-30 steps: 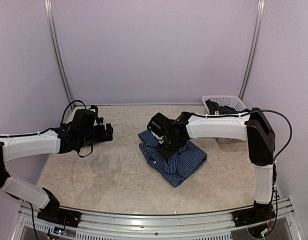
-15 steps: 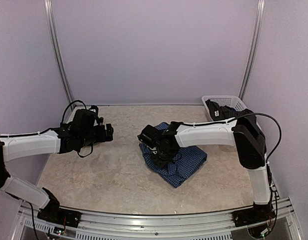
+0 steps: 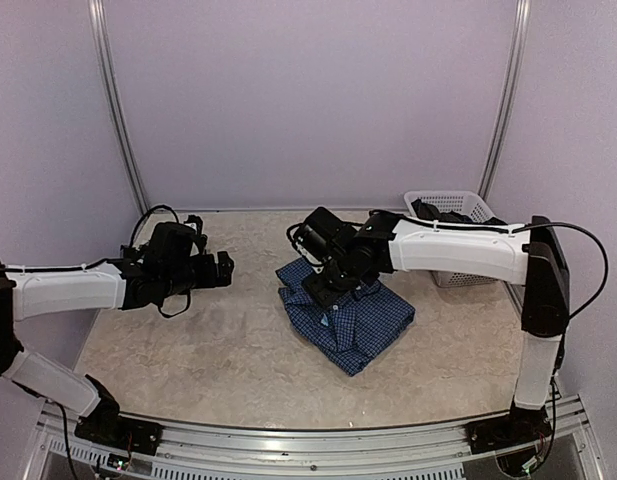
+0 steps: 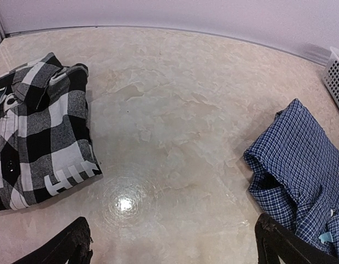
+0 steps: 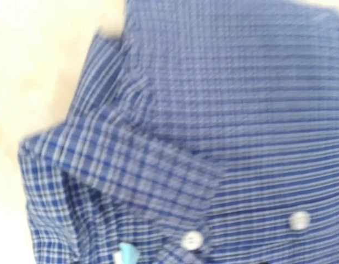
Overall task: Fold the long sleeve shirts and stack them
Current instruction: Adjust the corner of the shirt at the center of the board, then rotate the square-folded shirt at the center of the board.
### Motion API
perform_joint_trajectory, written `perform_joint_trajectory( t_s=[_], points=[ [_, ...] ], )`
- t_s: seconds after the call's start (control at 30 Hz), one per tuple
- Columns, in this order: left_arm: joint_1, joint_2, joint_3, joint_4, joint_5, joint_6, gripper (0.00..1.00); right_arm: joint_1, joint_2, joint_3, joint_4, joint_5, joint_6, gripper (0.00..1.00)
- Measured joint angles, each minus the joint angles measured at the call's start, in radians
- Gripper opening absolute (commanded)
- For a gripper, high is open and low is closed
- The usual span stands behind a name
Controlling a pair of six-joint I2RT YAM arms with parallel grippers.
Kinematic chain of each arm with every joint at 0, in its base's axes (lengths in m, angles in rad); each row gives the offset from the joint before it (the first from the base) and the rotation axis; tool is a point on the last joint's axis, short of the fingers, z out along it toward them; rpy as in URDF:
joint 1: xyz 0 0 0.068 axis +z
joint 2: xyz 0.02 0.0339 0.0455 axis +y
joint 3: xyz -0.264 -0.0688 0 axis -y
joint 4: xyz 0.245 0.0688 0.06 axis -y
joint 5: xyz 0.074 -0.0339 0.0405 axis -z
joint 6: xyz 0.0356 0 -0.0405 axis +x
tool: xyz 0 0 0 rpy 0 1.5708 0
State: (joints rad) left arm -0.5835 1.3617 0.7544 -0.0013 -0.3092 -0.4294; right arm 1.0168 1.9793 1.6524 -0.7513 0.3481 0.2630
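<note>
1. Blue long sleeve shirt [image 3: 360, 322] of fine dark-checked cloth lies folded in a rough bundle near the middle of the beige marbled tabletop [image 3: 188, 350]. Its collar and white buttons face up.
2. Black-and-white buffalo plaid shirt [image 4: 43, 137] lies folded flat well to the left of it, bare table between them. Only my left wrist view shows it.
3. White plastic lattice basket [image 3: 458, 210] sits at the far right corner, apart from the blue shirt, with dark cloth [image 3: 428, 214] inside.
4. My right gripper [image 3: 320, 284] points down at the blue shirt's far left edge, the arm reaching leftward across the table. I cannot tell whether its fingers are apart or together, because my wrist view shows only blurred cloth.
5. My left gripper [image 3: 220, 268] hangs above the table's left side, aimed toward the middle. Its fingers [image 4: 76, 245] stand wide apart, holding nothing.
</note>
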Motion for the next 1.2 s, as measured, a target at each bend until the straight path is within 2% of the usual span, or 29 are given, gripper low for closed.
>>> perform_joint_trajectory(
  t_s=[0.23,0.4,0.53,0.7,0.87,1.2],
  points=[
    [0.002,0.011,-0.002,0.034,0.077,-0.038,0.99,-0.107,-0.116,-0.102,0.077,-0.023,-0.003,0.69],
    [-0.011,0.034,-0.016,0.085,0.159,-0.086,0.99,-0.231,-0.117,-0.19,0.135,-0.082,-0.004,0.81],
    [-0.051,0.055,-0.061,0.165,0.224,-0.152,0.99,-0.329,-0.117,-0.261,0.2,-0.185,-0.004,0.87],
    [-0.155,0.135,-0.078,0.267,0.269,-0.248,0.99,-0.409,-0.117,-0.306,0.272,-0.314,0.0,0.88],
    [-0.256,0.261,-0.034,0.33,0.292,-0.318,0.99,-0.47,-0.13,-0.388,0.352,-0.446,0.016,0.88],
    [-0.284,0.364,-0.014,0.438,0.36,-0.427,0.99,-0.561,-0.13,-0.454,0.455,-0.663,0.031,0.88]
  ],
)
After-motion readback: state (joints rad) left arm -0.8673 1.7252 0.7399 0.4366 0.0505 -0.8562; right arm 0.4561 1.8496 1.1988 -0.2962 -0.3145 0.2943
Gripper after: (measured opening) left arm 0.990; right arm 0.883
